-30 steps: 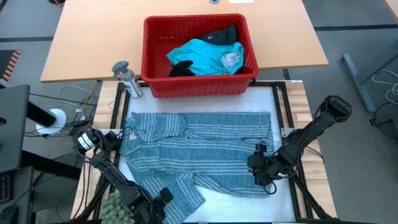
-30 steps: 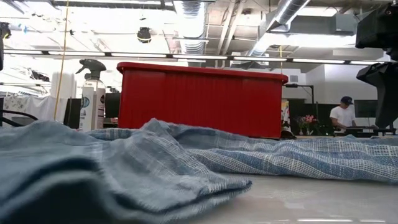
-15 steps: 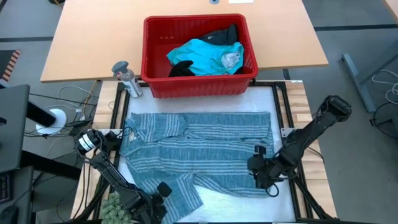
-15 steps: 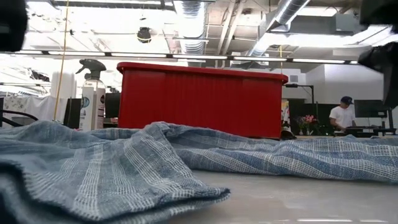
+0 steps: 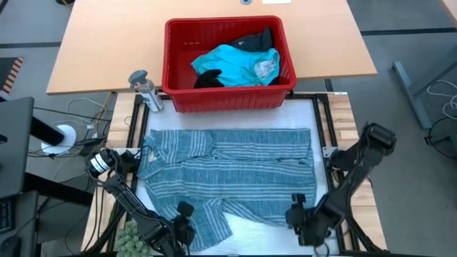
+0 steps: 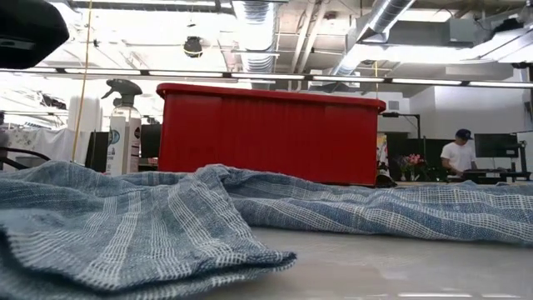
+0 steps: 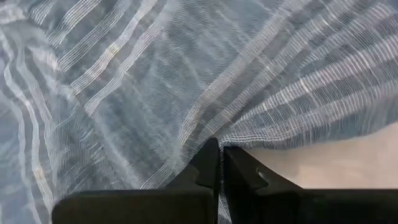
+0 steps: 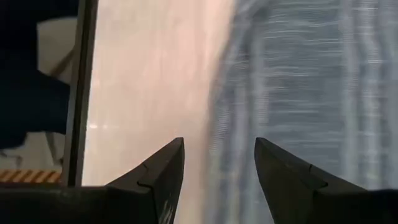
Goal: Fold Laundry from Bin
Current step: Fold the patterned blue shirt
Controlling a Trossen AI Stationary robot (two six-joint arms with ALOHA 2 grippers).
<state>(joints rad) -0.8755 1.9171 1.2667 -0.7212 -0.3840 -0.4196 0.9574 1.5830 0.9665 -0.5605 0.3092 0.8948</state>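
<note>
Nearest you, at the front edge of the table (image 5: pixel 325 135), your left gripper (image 7: pixel 219 163) has its fingers pressed together on the lower hem of the blue-grey striped shirt (image 5: pixel 228 171), a thin fold of cloth pinched between them. Your right gripper (image 8: pixel 217 165) sits at the front right, fingers spread wide with nothing between them, hovering over the shirt's right edge where cloth meets bare tabletop.

The striped shirt lies spread flat across the white work surface, its lower left part folded over at the front.

Beyond it stands the red bin (image 5: pixel 178 71), just past the shirt's far edge. Inside you see the turquoise garment (image 5: pixel 232 64) on top, with black garments (image 5: pixel 253 41) beside and under it. A grey spray bottle (image 5: pixel 143 88) stands just left of the bin.
</note>
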